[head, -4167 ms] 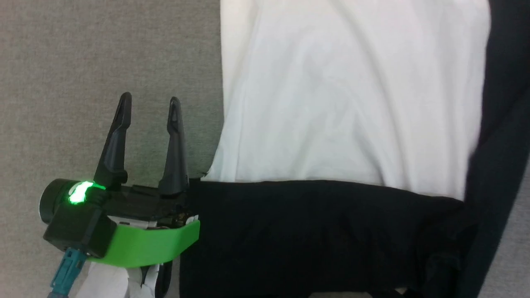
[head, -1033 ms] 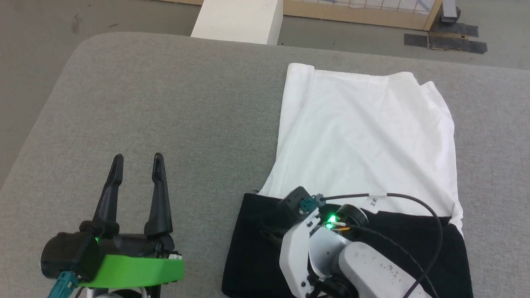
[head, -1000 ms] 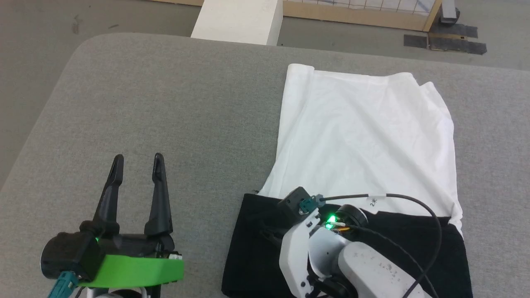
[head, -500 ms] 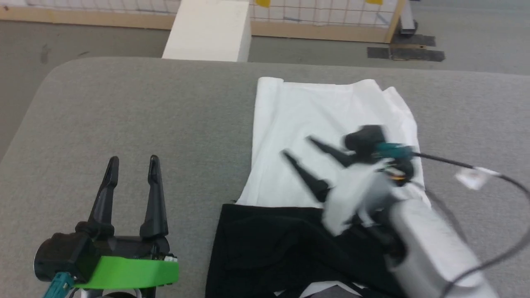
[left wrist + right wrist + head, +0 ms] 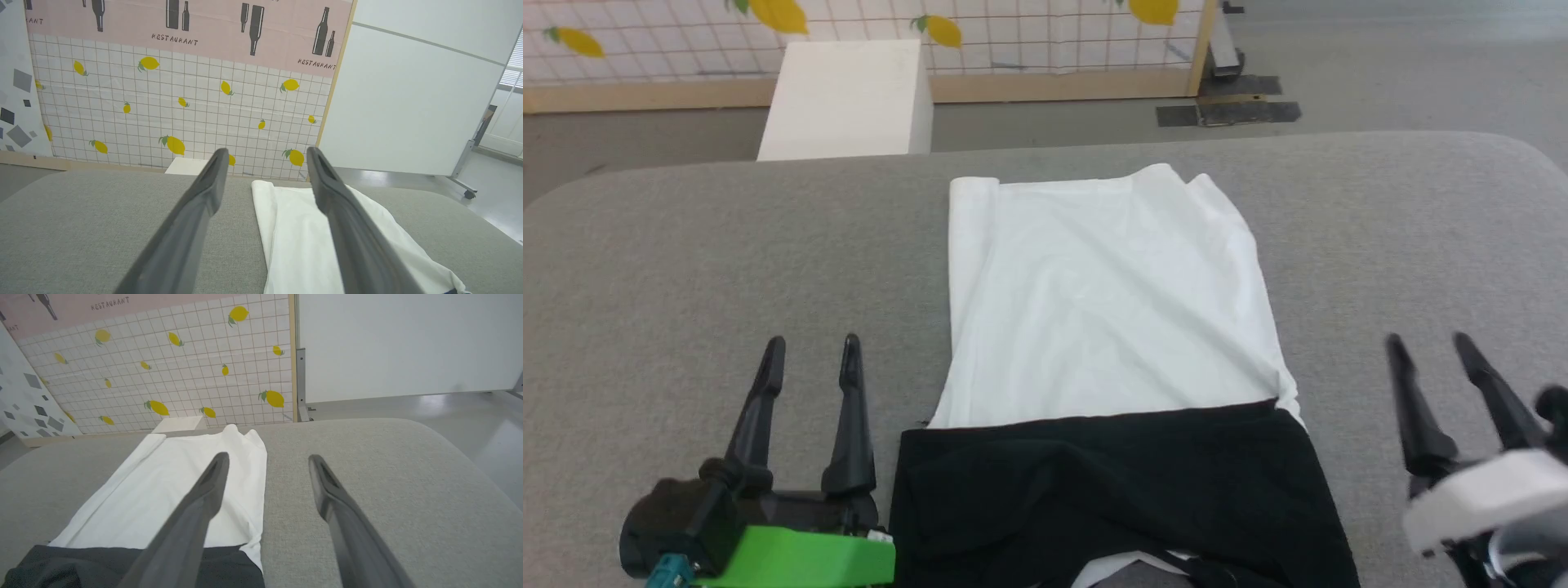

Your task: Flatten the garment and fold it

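The garment (image 5: 1103, 310) lies in a long strip down the middle of the grey table (image 5: 686, 261), its white panel farther away and its black section (image 5: 1111, 490) nearest me. The white panel (image 5: 294, 237) also shows in the left wrist view, and both parts (image 5: 163, 498) in the right wrist view. My left gripper (image 5: 810, 351) hovers open just left of the black section, holding nothing. Off the garment's right edge, my right gripper (image 5: 1427, 345) is open and empty too. A sliver of white cloth (image 5: 1127, 563) peeks from under the black hem.
A rigid white box (image 5: 849, 98) stands on the floor beyond the table's far edge. Behind it runs a lemon-patterned tiled partition (image 5: 184, 102) with a wooden frame. Bare grey table surface (image 5: 1421, 245) stretches either side of the garment.
My right arm has pulled off the garment and swung to the lower right, fingers now pointing away from me. The head camera has tilted up and shifted. The left gripper has risen and shifted.
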You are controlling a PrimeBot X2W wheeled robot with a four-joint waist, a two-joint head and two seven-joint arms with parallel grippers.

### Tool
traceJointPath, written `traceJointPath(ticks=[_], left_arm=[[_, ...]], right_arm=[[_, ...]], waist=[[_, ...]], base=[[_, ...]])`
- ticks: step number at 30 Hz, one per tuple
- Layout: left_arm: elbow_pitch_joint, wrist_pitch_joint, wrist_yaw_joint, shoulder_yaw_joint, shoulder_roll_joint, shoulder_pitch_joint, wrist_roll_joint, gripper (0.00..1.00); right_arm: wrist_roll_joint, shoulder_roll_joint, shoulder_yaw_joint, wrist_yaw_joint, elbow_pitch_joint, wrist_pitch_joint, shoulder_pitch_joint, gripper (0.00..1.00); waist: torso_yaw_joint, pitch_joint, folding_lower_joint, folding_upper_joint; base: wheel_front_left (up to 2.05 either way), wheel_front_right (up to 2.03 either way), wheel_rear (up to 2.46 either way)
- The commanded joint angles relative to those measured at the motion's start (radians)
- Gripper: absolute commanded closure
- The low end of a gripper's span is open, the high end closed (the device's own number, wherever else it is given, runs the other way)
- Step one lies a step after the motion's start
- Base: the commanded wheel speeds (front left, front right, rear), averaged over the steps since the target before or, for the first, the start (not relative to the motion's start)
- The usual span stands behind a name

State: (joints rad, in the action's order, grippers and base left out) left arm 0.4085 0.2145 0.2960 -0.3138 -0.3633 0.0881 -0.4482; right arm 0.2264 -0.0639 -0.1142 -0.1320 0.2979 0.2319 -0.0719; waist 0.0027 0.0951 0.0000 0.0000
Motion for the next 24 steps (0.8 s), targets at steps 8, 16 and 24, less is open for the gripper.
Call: traceJointPath(ticks=[8, 16, 24], left_arm=[[-0.026, 0.002, -0.017, -0.02, -0.015, 0.002, 0.022, 0.0], [-0.028, -0.151, -0.109, -0.033, -0.123, -0.292, 0.098, 0.0], [-0.174, -0.391, -0.282, -0.055, -0.162, -0.804, 0.074, 0.0]], right_arm=[[0.0, 0.013, -0.081, 0.001, 0.025, -0.127, -0.095, 0.0], [-0.021, 0.014, -0.062, 0.001, 0.083, -0.135, -0.031, 0.0], [-0.028, 0.014, -0.033, 0.001, 0.155, -0.112, 0.053, 0.0]], waist=[[-0.047, 0.014, 0.0, 0.0], [-0.035, 0.133, 0.0, 0.0], [-0.021, 0.32, 0.0, 0.0]], base=[[0.0, 0.0, 0.0], [0.0, 0.0, 0.0], [0.0, 0.0, 0.0]])
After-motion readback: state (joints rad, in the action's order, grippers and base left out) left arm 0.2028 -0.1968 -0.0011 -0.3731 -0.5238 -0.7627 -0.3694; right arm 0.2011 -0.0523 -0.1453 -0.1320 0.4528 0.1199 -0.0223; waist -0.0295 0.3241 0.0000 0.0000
